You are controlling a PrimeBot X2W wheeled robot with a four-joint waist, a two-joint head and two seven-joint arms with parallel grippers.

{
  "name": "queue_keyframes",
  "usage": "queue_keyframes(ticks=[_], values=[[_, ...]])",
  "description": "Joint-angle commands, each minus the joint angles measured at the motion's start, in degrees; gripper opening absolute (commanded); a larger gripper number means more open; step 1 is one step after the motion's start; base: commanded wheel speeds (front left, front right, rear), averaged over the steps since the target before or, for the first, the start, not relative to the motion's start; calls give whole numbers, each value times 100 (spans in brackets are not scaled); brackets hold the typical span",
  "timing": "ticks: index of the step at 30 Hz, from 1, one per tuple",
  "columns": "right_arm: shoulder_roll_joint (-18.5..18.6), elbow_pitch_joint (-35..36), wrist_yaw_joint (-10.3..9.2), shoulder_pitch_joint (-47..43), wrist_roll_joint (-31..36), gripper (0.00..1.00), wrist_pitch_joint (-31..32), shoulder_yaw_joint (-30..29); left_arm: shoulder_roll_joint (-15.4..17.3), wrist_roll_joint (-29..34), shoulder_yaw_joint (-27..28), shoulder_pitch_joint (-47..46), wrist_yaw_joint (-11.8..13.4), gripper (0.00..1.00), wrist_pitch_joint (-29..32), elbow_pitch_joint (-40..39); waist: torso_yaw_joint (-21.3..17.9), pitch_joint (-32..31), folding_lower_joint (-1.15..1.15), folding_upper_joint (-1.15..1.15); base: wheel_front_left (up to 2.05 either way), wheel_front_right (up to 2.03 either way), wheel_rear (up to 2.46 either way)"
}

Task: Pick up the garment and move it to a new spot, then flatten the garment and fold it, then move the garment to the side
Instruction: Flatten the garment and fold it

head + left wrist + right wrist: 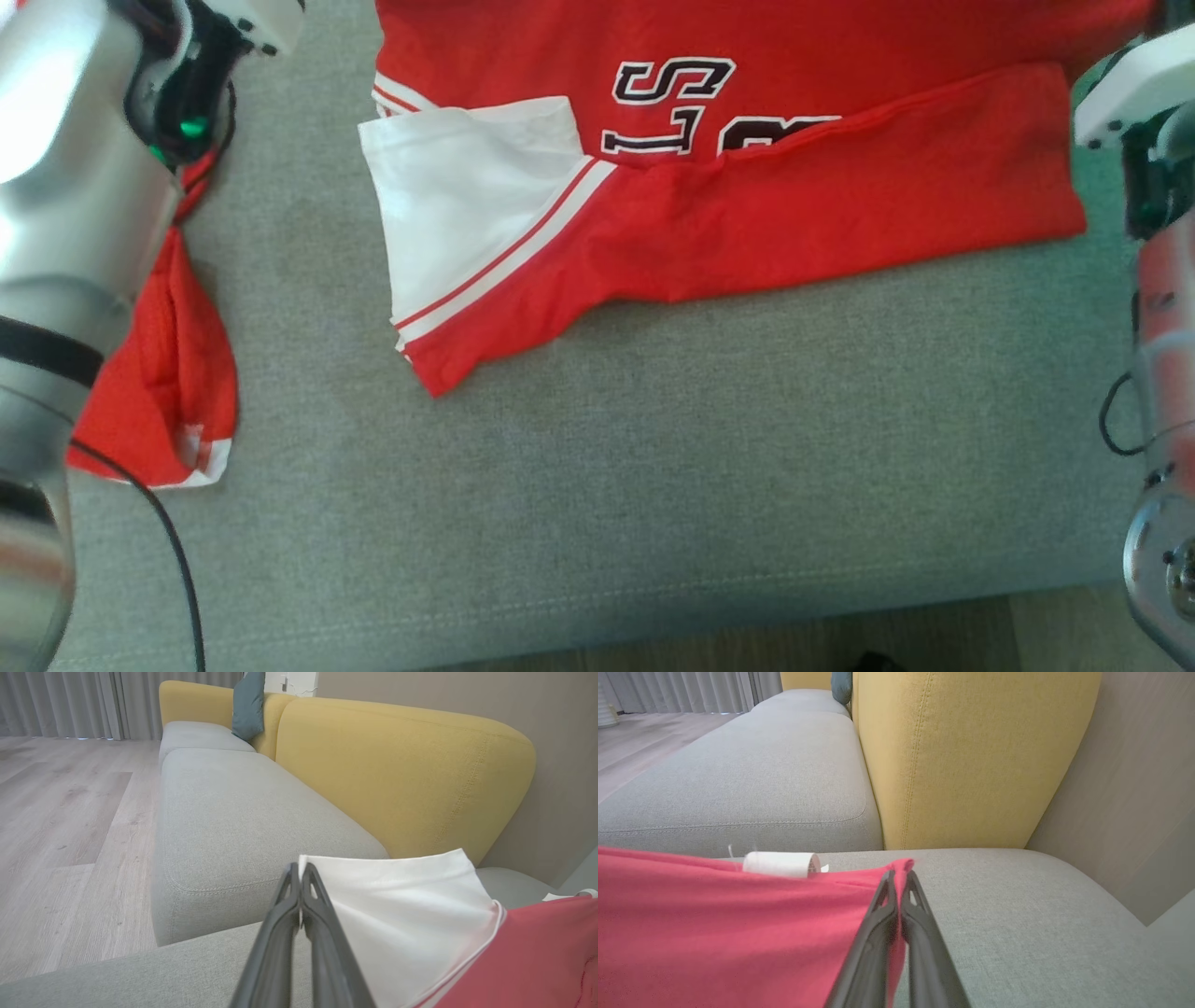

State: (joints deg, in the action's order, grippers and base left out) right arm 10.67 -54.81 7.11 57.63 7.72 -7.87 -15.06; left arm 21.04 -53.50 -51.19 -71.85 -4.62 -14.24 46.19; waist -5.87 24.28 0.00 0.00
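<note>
The garment [747, 196] is a red shirt with dark letters and a white, red-striped sleeve [457, 196], lying on the grey sofa seat [653, 467]. A further red piece with a white hem [177, 392] hangs below my left arm [75, 187]. In the left wrist view my left gripper [300, 870] is shut on the edge of a white panel [411, 905] that joins red cloth [546, 956]. My right gripper [899, 877] is shut on a corner of the red cloth [738, 924], which spreads left and down. A small white roll of fabric [780, 864] shows past that cloth's edge.
The yellow backrest [397, 774] runs along the seat, with a wall [1134, 788] behind it. A second grey cushion [224, 807] extends further, with a teal pillow [248, 704] at its end. Wooden floor [65, 826] and curtains [60, 704] lie beyond the seat's front edge [653, 616]. A black cable [177, 560] hangs by my left arm.
</note>
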Motion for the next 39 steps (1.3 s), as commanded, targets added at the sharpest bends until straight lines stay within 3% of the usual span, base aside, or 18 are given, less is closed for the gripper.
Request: queue_keyframes(ticks=[1, 11, 18, 25, 28, 38, 39], values=[[28, 44, 37, 101, -81, 0, -22, 108, 179, 78, 228, -162, -38, 0, -70, -79, 37, -105, 0, 0, 0, 0, 0], [161, -425, 37, -277, -587, 0, 206, 760, 242, 213, -38, 456, -213, 0, -74, -255, 107, -578, 0, 0, 0, 0, 0], [455, -599, 37, -711, -1078, 0, 571, 1345, 569, 267, -358, 1173, -232, 0, 37, -864, 194, -1040, 0, 0, 0, 0, 0], [792, -521, 37, -1172, -1690, 0, 1213, 2011, 1097, 235, -752, 2143, -27, 0, 539, -1998, 266, -1320, 0, 0, 0, 0, 0], [991, -287, 37, -1374, -2030, 0, 1531, 2317, 1365, 230, -914, 2555, 218, 0, 785, -2712, 294, -1319, 0, 0, 0, 0, 0], [1340, 341, 37, -1772, -2533, 0, 2293, 2930, 1603, 388, -1241, 2898, 537, 0, 1175, -3282, 273, -1203, 0, 0, 0, 0, 0], [1381, 455, 37, -1821, -2591, 100, 2368, 2949, 1604, 420, -1272, 2924, 588, 33, 1189, -3226, 253, -1194, 0, 0, 0, 0, 0]])
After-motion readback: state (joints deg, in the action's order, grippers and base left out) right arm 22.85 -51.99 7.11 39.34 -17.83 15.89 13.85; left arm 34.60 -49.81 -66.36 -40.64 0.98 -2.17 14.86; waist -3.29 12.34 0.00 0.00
